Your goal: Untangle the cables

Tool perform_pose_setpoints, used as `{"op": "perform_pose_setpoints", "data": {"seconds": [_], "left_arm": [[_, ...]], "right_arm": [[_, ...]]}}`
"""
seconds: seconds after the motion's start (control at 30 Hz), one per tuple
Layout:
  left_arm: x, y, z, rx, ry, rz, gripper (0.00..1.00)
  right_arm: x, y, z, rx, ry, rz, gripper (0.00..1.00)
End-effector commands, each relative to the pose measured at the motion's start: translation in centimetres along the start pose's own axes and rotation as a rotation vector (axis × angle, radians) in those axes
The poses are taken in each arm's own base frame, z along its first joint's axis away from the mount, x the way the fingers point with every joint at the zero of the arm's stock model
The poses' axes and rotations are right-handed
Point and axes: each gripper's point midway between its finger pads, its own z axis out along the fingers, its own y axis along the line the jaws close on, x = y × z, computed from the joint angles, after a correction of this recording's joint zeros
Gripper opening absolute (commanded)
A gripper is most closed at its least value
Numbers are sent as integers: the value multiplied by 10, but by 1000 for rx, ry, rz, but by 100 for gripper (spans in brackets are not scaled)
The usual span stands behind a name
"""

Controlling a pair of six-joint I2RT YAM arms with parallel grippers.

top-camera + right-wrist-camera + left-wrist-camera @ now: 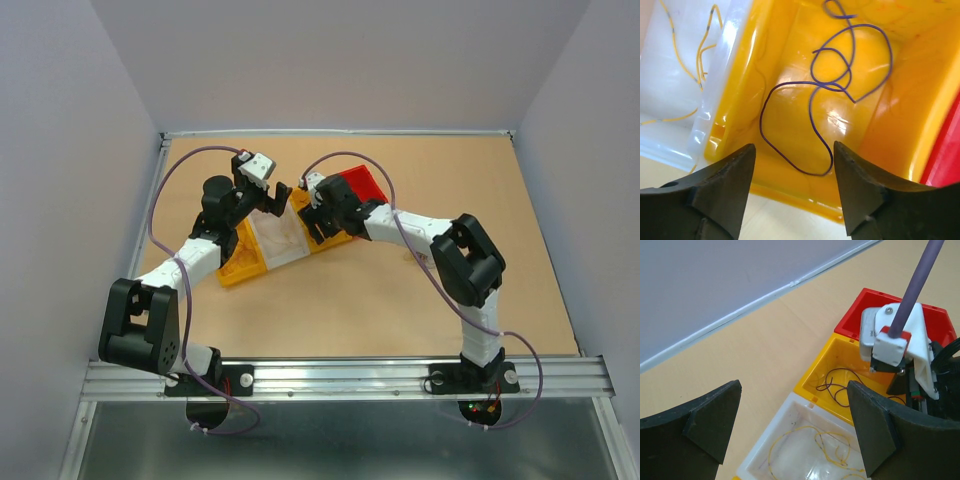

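Some cables lie apart in separate bins. A thin blue-purple wire curls loosely on the floor of a yellow bin. Just above that bin's near wall my right gripper hangs open, with nothing between its fingers. A yellow-orange wire loops inside the white bin beside it. My left gripper hovers over this white bin, wide open and holding nothing. From above, the left gripper and right gripper stand close together over the row of bins.
A red bin adjoins the yellow one on the far right, and another yellow bin sits left of the white bin. Thick lilac cables arc over both arms. Tan tabletop surrounds the bins, with walls at the back and sides.
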Motion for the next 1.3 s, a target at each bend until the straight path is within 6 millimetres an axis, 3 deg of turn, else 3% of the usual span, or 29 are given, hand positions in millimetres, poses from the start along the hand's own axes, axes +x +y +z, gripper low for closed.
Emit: {"op": "perform_pose_setpoints", "data": {"seconds": [0.0,0.27,0.3,0.37,0.43,0.5,0.53,0.6,0.63,0.67,0.83,0.97,1.0,1.13,1.27], "left_arm": [[-27,6,2,-11,-71,40,99],[-29,6,0,-13,-76,42,99],[-29,6,0,-10,-77,42,99],[-31,6,-1,-12,-79,45,99],[-30,5,-1,-8,-80,45,99],[-31,4,-1,-2,-84,46,99],[-32,3,-1,0,-84,47,99],[-31,1,0,3,-85,47,98],[-31,-1,1,7,-85,47,98],[-30,-2,1,12,-83,46,98],[-29,-10,2,35,-84,52,98],[-31,-29,2,86,-92,75,98],[-33,-41,2,119,-100,91,98],[-29,-78,3,224,-107,151,98],[-21,-98,2,284,-98,187,98]], "right_arm": [[-27,-8,-20,57,-80,33,70],[-69,-29,-49,185,-238,138,70],[-63,-31,-52,199,-238,144,69],[-74,-36,-69,227,-301,170,67],[-61,-38,-76,241,-298,180,66],[-66,-42,-100,262,-342,198,67],[-50,-45,-102,279,-317,200,74],[-45,-56,-124,344,-344,224,86],[-28,-61,-126,377,-322,229,90],[-26,-73,-140,441,-341,258,92],[22,-110,-168,577,-270,352,91],[64,-122,-187,666,-210,424,87],[76,-121,-188,672,-185,425,87],[91,-128,-198,734,-187,462,79],[97,-130,-195,746,-171,462,73]]}}
